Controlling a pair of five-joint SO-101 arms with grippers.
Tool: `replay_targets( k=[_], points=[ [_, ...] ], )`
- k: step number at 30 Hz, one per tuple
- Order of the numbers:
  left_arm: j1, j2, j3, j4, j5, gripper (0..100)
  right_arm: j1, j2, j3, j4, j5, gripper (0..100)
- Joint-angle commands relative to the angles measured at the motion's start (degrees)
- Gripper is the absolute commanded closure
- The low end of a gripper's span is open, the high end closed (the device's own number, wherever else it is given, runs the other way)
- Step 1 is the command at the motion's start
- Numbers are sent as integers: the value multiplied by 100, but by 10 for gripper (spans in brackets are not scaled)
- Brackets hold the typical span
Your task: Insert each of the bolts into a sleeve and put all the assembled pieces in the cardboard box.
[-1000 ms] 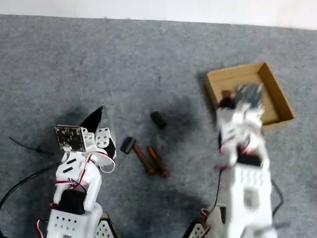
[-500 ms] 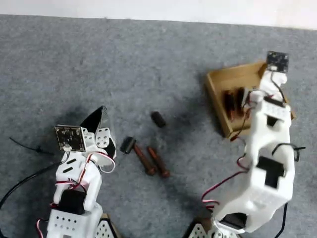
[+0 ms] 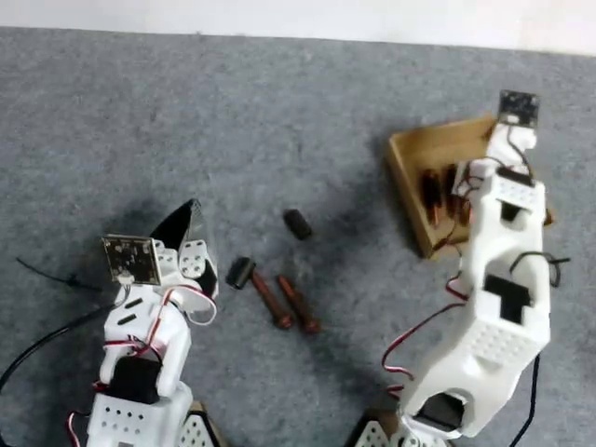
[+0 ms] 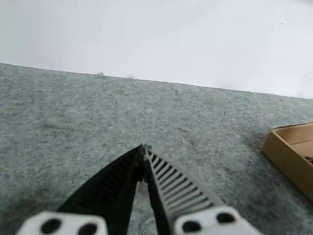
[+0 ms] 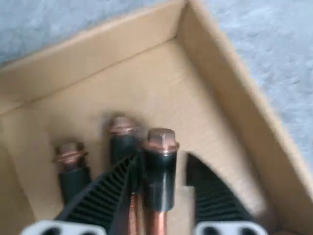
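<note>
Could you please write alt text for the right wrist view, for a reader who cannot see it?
The right gripper hangs over the cardboard box, with a copper bolt in a black sleeve between its open fingers. Two more sleeved bolts rest on the box floor beside it.

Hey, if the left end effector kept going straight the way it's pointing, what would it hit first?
Likely nothing nearby: ahead of the left end effector lies grey carpet up to the white surface; the box sits off to one side.
</note>
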Motion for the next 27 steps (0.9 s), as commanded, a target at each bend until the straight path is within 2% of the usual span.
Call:
replay_targets(
  k=[1, 5, 12, 21, 27],
  points=[
    [-31, -75, 127, 9, -141, 992, -251, -75, -233, 171, 325, 711],
    [-31, -75, 127, 9, -141, 992, -338, -259, -224, 189, 264, 696],
    [-31, -75, 127, -9, -141, 992, -611, -1288, -198, 971, -220, 696],
    [-470, -84, 127, -18, -105, 993, -2211, -2123, -180, 2448, -255, 696],
    [-505, -84, 127, -26, -105, 993, -3371, -2141, -119, 2818, -554, 696]
  ],
)
